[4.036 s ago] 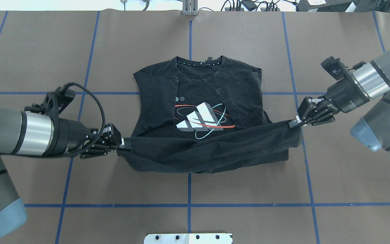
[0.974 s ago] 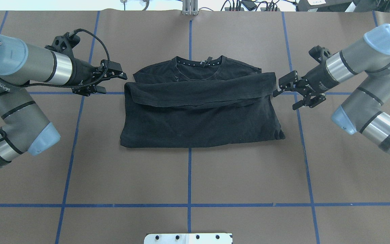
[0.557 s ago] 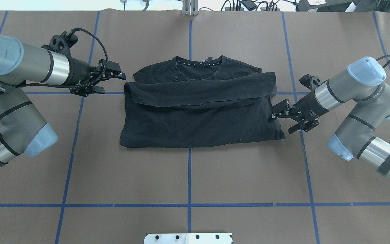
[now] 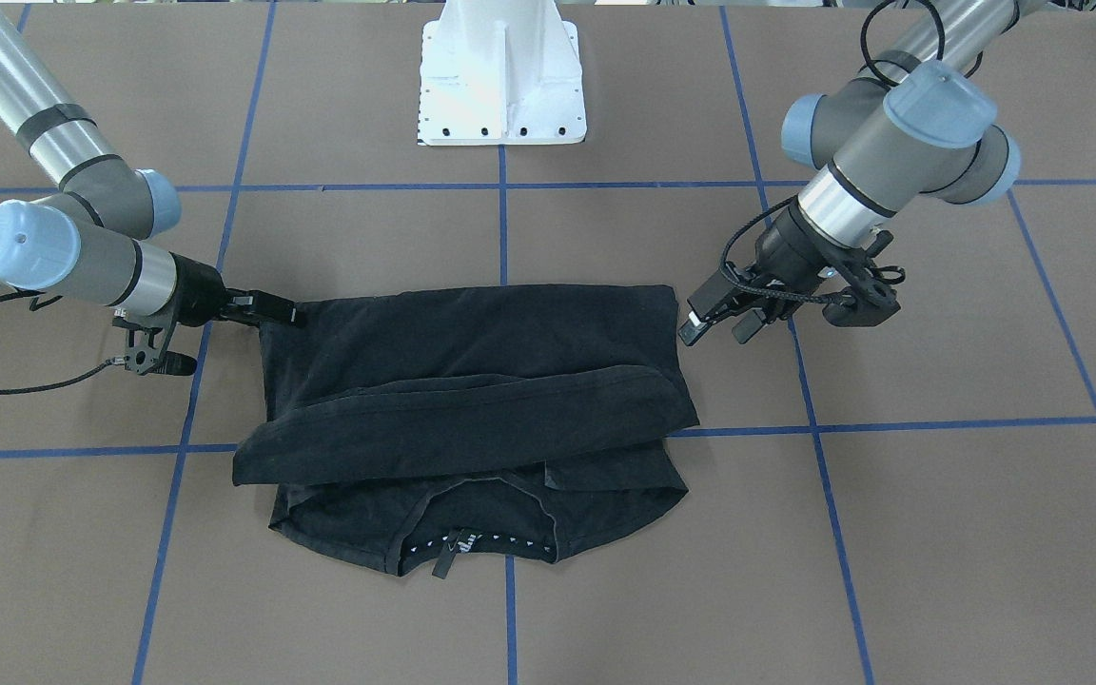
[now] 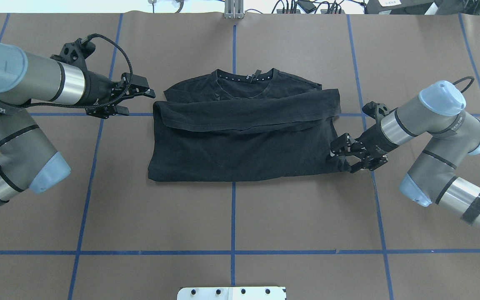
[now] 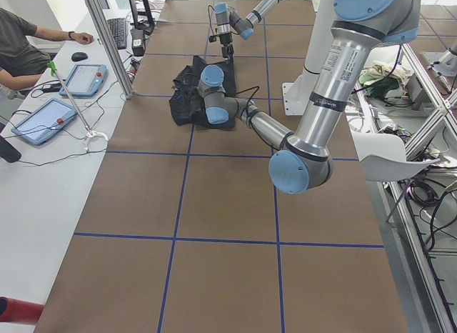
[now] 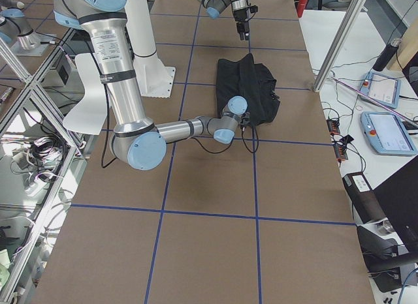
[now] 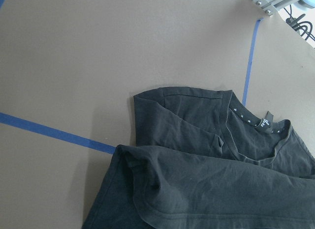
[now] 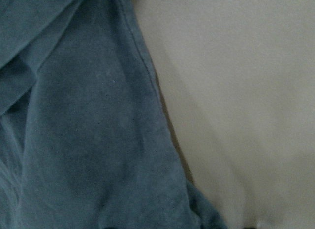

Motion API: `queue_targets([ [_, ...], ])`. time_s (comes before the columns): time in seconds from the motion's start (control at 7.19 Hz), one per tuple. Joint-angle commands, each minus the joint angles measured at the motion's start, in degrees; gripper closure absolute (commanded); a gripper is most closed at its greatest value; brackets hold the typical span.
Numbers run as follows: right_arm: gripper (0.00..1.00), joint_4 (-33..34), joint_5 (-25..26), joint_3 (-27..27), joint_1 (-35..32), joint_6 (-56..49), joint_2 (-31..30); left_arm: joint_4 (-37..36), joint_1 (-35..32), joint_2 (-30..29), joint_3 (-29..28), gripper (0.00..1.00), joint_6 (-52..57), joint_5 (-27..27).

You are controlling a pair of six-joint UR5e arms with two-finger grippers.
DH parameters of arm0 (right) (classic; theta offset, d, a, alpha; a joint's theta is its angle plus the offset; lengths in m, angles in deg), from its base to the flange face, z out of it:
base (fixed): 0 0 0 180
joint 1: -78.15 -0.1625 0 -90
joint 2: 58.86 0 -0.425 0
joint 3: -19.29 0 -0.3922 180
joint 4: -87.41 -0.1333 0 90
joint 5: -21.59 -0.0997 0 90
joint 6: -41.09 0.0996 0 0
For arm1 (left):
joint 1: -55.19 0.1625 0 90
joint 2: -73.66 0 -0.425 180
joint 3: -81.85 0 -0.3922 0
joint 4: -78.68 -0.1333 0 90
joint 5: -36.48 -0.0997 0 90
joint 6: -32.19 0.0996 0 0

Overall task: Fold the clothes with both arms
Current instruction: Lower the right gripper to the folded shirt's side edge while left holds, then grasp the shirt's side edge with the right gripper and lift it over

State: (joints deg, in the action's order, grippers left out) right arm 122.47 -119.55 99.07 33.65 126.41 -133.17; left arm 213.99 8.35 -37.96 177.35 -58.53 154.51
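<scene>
The black T-shirt [image 5: 240,150] lies mid-frame on the desk [image 5: 231,216], hem folded up over its chest; a sideways fold probably remains. The left tool [image 5: 140,101] hovers, fingers apart, beside its upper-left corner. The right tool [image 5: 343,159], also apart, straddles the lower-right corner.

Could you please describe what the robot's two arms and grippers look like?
Both arms are silver-grey tubes with light blue joint caps, metal wrist rings, black bands and dark lettering. The left arm has a braided black cable looping to its wrist; the right arm a thinner one. The left gripper and right gripper are black, with two fingers each.
</scene>
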Motion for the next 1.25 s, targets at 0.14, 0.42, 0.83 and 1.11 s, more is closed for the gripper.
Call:
queue_targets([
  [0.14, 1.0, 0.01, -1.32, 1.07, 0.29, 0.2, -0.31, 0.04, 0.0, 0.09, 0.04, 0.0, -0.07, -0.09],
  [0.42, 1.0, 0.01, -4.74, 6.58, 0.55, 0.28, -2.67, 0.04, 0.0, 0.7, 0.04, 0.0, -0.07, -0.26],
  [0.83, 1.0, -0.6, -6.07, 18.26, 13.51, 15.06, -3.76, 0.04, -0.09, 0.79, 0.04, 0.0, -0.07, -0.27],
  [1.11, 1.0, -0.35, -5.81, 20.77, 21.8, 28.71, 4.83, 0.04, 0.0, 1.23, 0.04, 0.0, -0.07, -0.27],
])
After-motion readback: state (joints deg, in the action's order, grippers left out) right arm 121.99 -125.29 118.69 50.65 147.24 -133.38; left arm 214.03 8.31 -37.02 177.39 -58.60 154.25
